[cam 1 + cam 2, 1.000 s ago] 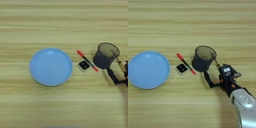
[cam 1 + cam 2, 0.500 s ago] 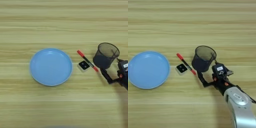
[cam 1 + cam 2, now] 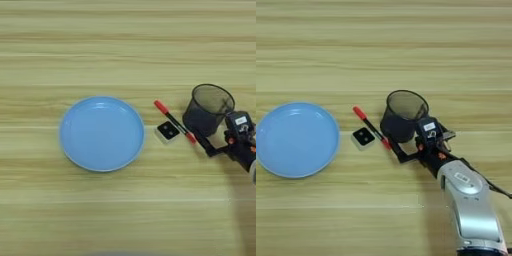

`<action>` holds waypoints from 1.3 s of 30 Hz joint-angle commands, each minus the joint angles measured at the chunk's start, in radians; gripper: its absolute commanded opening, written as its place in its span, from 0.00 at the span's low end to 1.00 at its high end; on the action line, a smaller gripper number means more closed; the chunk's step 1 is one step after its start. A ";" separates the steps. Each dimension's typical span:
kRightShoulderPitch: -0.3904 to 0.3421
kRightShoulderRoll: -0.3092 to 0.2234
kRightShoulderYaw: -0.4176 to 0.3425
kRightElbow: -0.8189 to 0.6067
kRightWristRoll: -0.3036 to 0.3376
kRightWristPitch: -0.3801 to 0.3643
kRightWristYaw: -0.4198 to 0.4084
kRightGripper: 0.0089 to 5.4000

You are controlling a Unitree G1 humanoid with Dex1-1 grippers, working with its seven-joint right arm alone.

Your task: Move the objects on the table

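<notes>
Reaching: my gripper (image 3: 406,145) is low on the table, right at the foot of the cup (image 3: 402,116), coming in from the right.
Cup: upright, black mesh, mouth open; it's nearest my arm, so I'd guess it's my target.
Jaws: one black finger (image 3: 397,151) pokes left past the cup's base; they're wide apart.
Marker (image 3: 372,128): lying flat at a slant just left of the cup, red tips, lower end near my finger, so I might knock it.
Block (image 3: 362,137): flat, black face up, just beside the marker.
Plate (image 3: 75,150): blue, nothing on it, left of the block, maybe a drop spot.
Table (image 3: 125,45): pale planks, bare elsewhere; no room visible.
</notes>
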 commanded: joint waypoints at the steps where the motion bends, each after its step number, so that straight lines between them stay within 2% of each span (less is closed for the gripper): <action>1: -0.079 -0.016 -0.011 -0.005 0.002 -0.051 -0.028 1.00; 17: -0.159 0.006 -0.003 0.129 0.001 -0.120 -0.052 1.00; 31: -0.196 0.020 0.001 0.201 -0.004 -0.181 -0.079 1.00; 34: -0.197 0.021 0.002 0.204 -0.003 -0.185 -0.078 0.93; 39: -0.198 0.023 0.004 0.205 -0.003 -0.188 -0.077 0.91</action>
